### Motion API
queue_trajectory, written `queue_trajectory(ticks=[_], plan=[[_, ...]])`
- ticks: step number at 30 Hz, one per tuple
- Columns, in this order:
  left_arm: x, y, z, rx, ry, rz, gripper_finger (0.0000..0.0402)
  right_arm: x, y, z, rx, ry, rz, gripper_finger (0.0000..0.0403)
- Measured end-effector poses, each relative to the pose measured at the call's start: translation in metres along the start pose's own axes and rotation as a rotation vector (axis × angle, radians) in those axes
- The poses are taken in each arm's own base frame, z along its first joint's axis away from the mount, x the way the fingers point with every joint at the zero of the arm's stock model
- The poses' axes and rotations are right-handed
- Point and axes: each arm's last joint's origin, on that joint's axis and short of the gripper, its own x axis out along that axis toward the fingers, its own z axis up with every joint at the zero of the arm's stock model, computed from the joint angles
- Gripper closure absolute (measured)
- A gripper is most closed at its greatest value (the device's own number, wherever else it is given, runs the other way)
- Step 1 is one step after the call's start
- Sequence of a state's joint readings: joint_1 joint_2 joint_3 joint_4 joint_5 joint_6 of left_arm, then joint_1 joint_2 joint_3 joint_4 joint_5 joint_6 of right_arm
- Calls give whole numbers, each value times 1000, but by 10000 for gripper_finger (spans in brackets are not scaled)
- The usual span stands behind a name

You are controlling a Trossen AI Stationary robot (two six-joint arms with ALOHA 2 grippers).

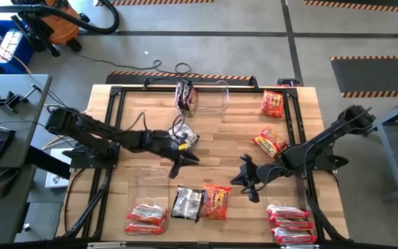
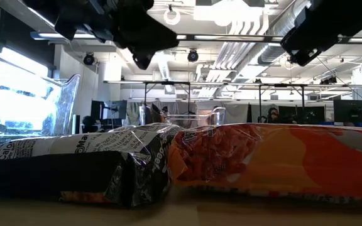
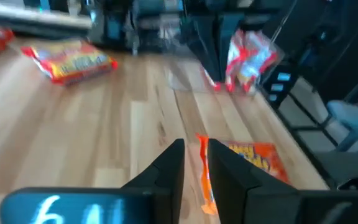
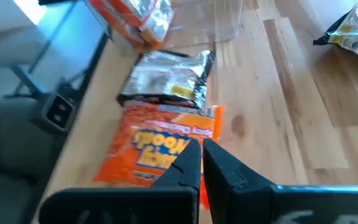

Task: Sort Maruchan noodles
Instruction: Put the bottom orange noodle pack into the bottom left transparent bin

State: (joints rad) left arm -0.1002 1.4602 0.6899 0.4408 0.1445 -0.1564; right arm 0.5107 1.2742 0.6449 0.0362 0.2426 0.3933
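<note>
left wrist view blurred, red packet [image 2: 74, 172] cut off at frame edge

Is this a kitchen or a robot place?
Most likely a robot lab or workshop, not a kitchen. There is a wooden table with two robot arms, a concrete floor with striped hazard tape, and bare ceiling pipes and lights overhead.

Noodle packets [image 1: 216, 201] — flat, scattered

Glossy crinkly plastic packets [image 1: 216, 201] (wooden table [image 1: 223, 131])
</note>
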Motion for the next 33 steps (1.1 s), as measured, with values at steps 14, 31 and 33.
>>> queue_trajectory(ticks=[14,31,33], plan=[[88,-12,-20,-102,155,-148,272,13,3,8,-161,-102,69,403],[161,-12,-35,-138,379,-163,231,-3,12,5,-259,-96,23,403],[161,-11,-37,-139,393,-148,231,-3,12,5,-259,-96,23,403]])
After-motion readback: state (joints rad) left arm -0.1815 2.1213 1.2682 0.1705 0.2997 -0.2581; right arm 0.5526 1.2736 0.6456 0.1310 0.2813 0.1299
